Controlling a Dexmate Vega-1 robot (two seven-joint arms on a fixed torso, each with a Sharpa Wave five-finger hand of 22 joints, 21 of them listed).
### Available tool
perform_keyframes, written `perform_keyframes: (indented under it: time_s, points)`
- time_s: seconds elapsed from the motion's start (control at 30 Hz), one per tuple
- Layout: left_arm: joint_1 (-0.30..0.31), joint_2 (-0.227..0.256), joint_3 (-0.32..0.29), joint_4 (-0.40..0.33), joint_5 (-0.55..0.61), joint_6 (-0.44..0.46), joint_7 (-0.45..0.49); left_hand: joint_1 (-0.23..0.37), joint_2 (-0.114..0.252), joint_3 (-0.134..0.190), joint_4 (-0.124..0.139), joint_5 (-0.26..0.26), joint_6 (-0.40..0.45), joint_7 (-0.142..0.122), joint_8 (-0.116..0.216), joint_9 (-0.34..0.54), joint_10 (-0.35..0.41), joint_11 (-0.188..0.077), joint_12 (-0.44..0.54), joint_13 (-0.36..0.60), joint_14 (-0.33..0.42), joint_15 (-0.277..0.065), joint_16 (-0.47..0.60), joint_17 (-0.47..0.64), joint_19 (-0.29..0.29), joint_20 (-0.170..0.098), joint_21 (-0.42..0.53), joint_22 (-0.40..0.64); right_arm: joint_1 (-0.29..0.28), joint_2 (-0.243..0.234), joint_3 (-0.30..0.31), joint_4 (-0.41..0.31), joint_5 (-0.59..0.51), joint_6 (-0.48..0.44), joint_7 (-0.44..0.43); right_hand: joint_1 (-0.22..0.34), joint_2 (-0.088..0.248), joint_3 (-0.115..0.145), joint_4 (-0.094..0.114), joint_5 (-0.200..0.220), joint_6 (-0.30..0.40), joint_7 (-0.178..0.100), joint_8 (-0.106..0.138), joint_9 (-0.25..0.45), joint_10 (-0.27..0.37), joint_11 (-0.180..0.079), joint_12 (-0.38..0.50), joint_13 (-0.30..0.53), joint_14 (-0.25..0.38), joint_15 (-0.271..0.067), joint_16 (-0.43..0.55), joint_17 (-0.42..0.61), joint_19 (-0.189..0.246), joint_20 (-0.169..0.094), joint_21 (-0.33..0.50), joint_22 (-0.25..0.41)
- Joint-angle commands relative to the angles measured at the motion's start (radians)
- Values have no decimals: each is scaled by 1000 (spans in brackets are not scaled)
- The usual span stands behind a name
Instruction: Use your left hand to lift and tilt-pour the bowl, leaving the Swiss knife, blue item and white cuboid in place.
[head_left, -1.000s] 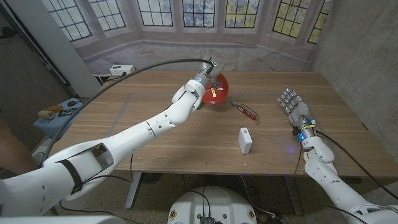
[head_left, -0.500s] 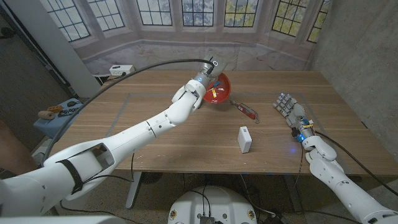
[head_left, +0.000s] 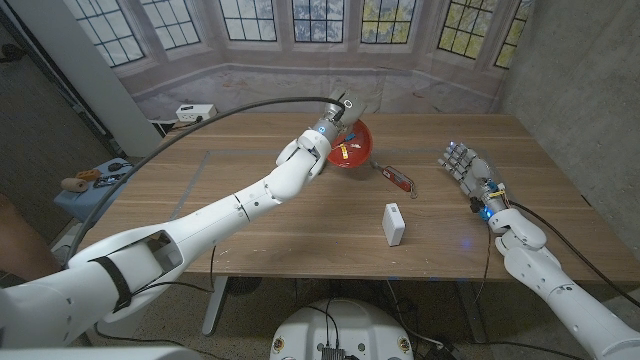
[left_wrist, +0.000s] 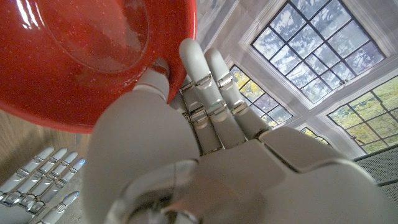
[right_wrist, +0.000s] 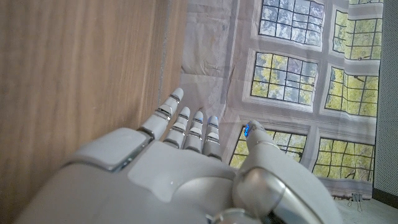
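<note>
1. Left hand (head_left: 318, 140) gripped the red bowl (head_left: 349, 148) by its rim, tilted, upper middle of the frame.
2. Swiss knife (head_left: 397, 178) lay just right of it, white cuboid (head_left: 393, 224) lower down (both on the counter (head_left: 250, 215)).
3. Right hand (head_left: 465, 165) stood at the right, fingers apart, holding nothing.

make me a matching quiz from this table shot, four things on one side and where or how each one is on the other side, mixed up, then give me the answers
Things:
1. red bowl
2. Swiss knife
3. white cuboid
4. right hand

States:
A. lying on the table just right of the bowl
B. fingers spread, holding nothing
C. tilted, gripped at the rim by the left hand
D. alone, nearest the table's front edge

Pairs: 1-C, 2-A, 3-D, 4-B
</note>
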Motion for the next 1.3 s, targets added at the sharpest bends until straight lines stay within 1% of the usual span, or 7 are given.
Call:
perform_keyframes:
  time_s: [0.03,0.37,0.67,1.1,1.3]
  points:
    - [1,12,12,4,3,-18,33,-3,-1,6,-1,5,7,0,1,5,49,-37,0,5,1,-5,-4,4,0,-3,9,0,-15,-48,7,-89,-12,-12,-24,-8,2,5,-3,-3,1,6,1,5,0,3,3,4,-3,-26,1,3,-4,-44,1,3]
    - [-13,20,24,18,32,-41,88,-3,-2,7,-2,5,7,1,0,5,51,-37,-4,6,3,-5,-4,6,2,-3,11,0,-10,-51,2,-93,-12,-12,-17,-8,2,5,-3,-3,1,7,1,5,0,3,3,4,-3,-26,1,3,-3,-44,1,3]
    - [-27,-12,36,63,36,-30,158,-4,-3,9,-2,7,10,2,0,6,55,-33,-8,5,3,-5,-6,5,1,2,12,0,-3,-37,-5,-75,-5,-2,1,-8,2,5,-4,-3,1,7,1,5,0,3,3,4,-3,-26,1,3,-3,-44,1,3]
    - [-35,-18,42,72,8,-24,173,-5,-4,12,-2,8,14,2,-1,6,58,-35,-13,6,2,-5,-7,8,-4,6,12,0,5,-37,-10,-69,-8,-4,2,-8,2,5,-5,-3,3,7,2,5,2,6,4,4,-2,-26,1,3,-1,-45,2,3]
    - [-32,-23,38,68,-11,-13,146,-6,-4,12,-2,9,16,1,-1,5,59,-36,-14,7,2,-5,-8,8,-5,5,12,0,6,-40,-11,-72,-9,-8,-1,-9,2,5,-4,-3,3,7,2,5,2,6,4,4,-2,-26,2,3,-1,-45,2,3]
